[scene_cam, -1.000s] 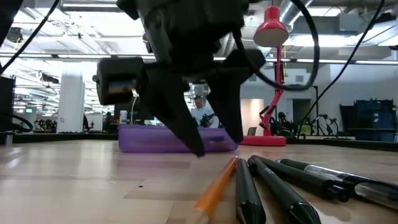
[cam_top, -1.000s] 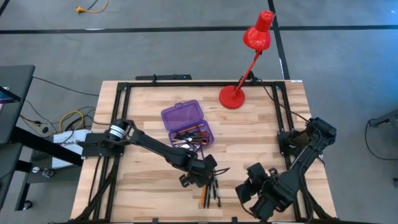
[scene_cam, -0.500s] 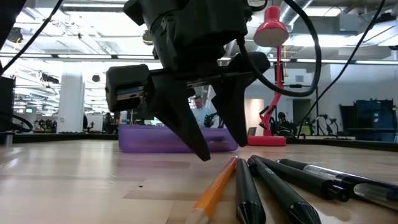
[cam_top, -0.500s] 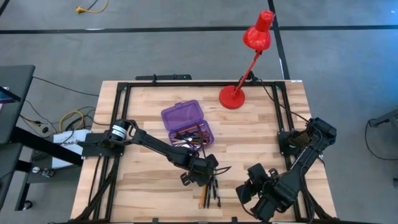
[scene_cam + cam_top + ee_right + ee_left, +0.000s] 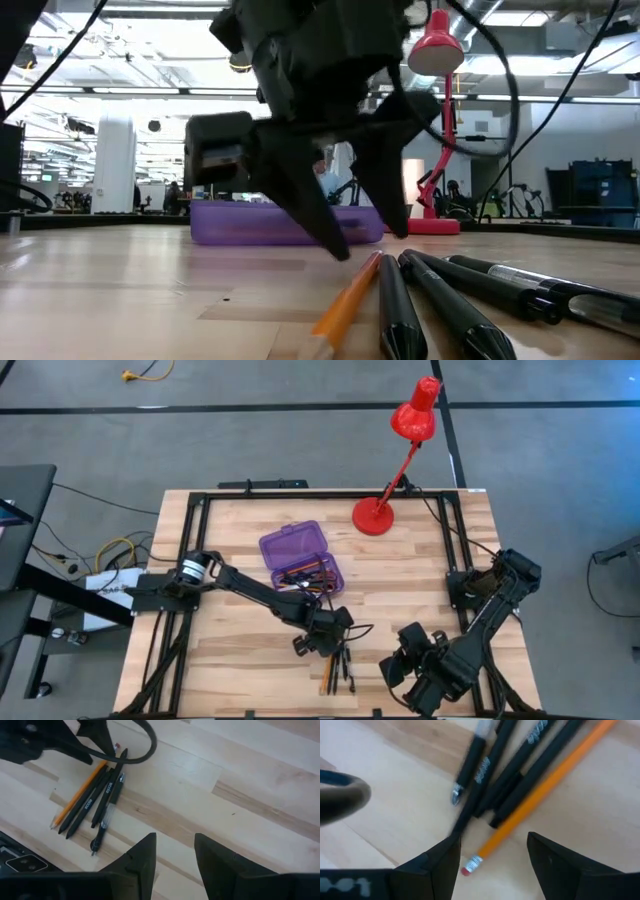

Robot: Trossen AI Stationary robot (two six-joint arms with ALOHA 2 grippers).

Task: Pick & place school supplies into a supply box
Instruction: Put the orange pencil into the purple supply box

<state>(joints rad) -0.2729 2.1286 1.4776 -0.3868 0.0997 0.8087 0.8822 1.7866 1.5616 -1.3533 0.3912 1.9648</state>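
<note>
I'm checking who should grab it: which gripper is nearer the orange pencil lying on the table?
Left. The left gripper hangs open right over the eraser end of the orange pencil, fingers either side. The right gripper waits open, off to the side near the table's front edge.

left pincer (image 5: pixel 365 245) open over orange pencil (image 5: pixel 347 297); black pens (image 5: pixel 440 295) beside | purple box (image 5: pixel 285 222) behind
</note>
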